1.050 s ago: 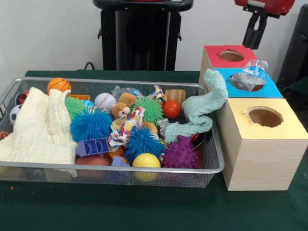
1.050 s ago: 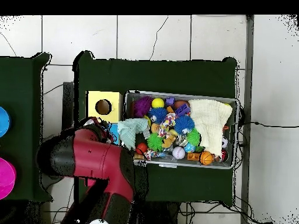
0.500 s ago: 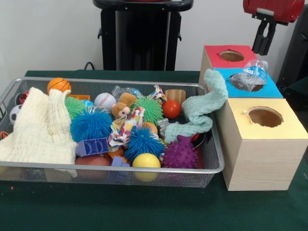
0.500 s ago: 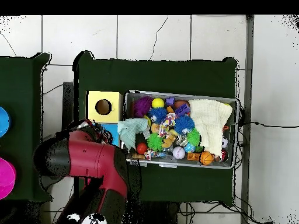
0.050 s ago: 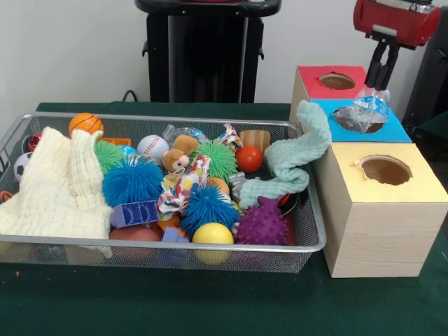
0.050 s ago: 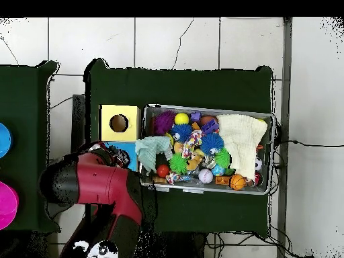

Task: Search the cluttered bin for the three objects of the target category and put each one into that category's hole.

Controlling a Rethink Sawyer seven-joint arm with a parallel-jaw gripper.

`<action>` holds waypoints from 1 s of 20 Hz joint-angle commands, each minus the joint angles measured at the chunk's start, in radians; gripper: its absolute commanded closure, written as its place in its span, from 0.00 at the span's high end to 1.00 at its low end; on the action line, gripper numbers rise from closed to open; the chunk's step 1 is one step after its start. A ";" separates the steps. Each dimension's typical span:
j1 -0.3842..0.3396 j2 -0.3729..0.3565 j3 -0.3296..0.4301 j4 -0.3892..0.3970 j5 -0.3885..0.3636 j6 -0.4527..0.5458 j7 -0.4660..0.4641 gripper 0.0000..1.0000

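My gripper [image 5: 383,78] hangs at the back right, just above and behind the blue box [image 5: 395,131], with nothing visibly in it. A crumpled clear plastic bottle [image 5: 362,112] lies over the blue box's hole, partly sticking out. More clear plastic sits among the toys at the back of the wire bin [image 5: 175,246]. The red box [image 5: 313,75] and the yellow box [image 5: 413,192] each show an uncovered hole. In the overhead view my red arm [image 6: 94,185] covers the gripper and most of the boxes; only the yellow box [image 6: 110,113] is in plain sight.
The bin holds spiky balls, a baseball [image 5: 152,146], an orange basketball [image 5: 85,123], a red ball [image 5: 248,159], a yellow ball [image 5: 213,234] and a cream cloth [image 5: 59,189]. A mint cloth [image 5: 294,157] drapes from the bin onto the box side.
The gripper has moved right and slightly down, nearing the blue box. The plastic bottle and the bin's contents have not moved.
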 commanded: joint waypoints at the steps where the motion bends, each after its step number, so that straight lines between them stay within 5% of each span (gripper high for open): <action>1: -0.036 0.040 0.107 0.125 0.011 -0.114 0.152 0.00; 12: -0.006 0.094 0.041 0.102 -0.010 -0.168 0.162 0.00; 20: -0.058 0.091 0.126 0.157 0.014 -0.229 0.145 0.00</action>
